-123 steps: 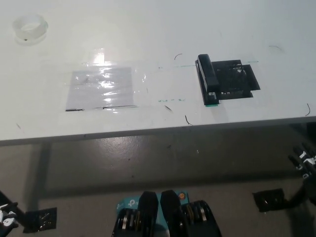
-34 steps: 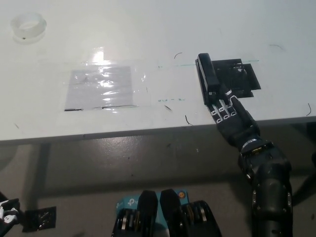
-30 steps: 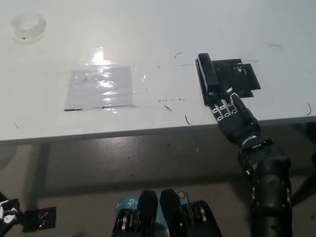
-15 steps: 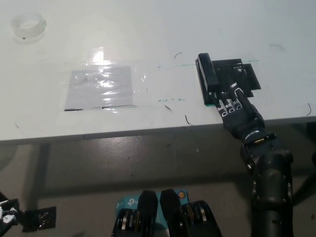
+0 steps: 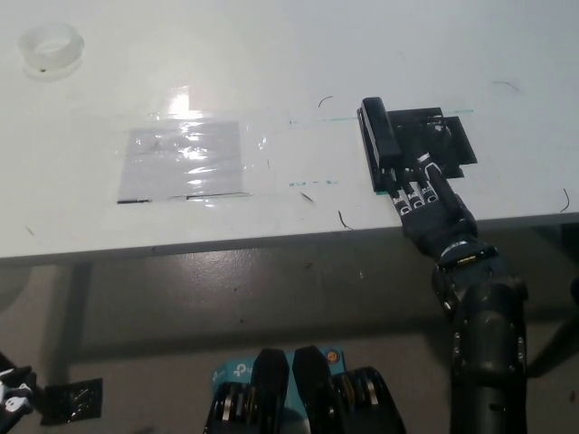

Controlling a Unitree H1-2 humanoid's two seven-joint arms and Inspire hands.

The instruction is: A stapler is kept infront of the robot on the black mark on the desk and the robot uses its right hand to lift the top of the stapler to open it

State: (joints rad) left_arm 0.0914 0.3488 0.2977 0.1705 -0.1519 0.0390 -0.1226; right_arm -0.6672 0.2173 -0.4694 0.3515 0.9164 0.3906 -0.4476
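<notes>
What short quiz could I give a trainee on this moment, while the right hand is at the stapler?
1. True or false: the stapler lies with part of it on the black mark.
2. Which end of the stapler is the right hand at: A) the far end, B) the near end, C) neither, it hangs off the desk?
3. Fill in: the tape roll sits at the desk's far ____ corner in the picture.

Key
1. True.
2. B: the fingers lie flat at the near end; the top looks not yet lifted.
3. Left.

The left hand rests low at the lower left.
</notes>
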